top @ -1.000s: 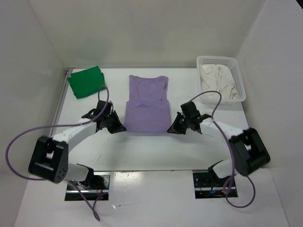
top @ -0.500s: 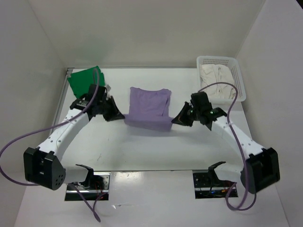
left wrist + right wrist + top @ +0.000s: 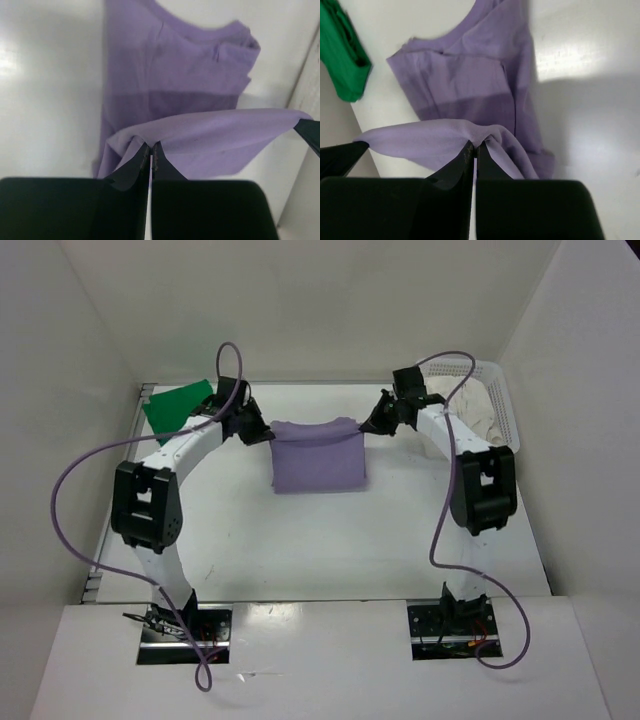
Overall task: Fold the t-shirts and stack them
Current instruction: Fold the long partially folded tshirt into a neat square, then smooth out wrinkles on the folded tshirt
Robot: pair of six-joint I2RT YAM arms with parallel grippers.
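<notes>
While both arms reached to the far side of the table (image 3: pixel 300 540), the lavender shirt (image 3: pixel 318 462) lay in the middle of it, nearer the back wall, doubled over into a squat block. Its top edge was drawn taut and ran left to right, so the long axis lay crosswise between the two claws. The left gripper (image 3: pixel 262 433) was clenched on the left corner of that edge, the right gripper (image 3: pixel 372 426) pinched tight on the right corner, and in each wrist view a fold of cloth came straight out from between the closed fingertips. Beneath the raised edge the neckline showed flat on the table.

The green shirt (image 3: pixel 175 408) sat folded at the far left corner, near the left arm, which crossed over part of it. At the far right stood the white basket (image 3: pixel 507 410) with the cream shirt (image 3: pixel 480 415) bundled inside; the right arm and its purple cable (image 3: pixel 445 505) cut across it, so I could not make out how the cream one lay. The lavender shirt's underside layers were hidden by the top fold.
</notes>
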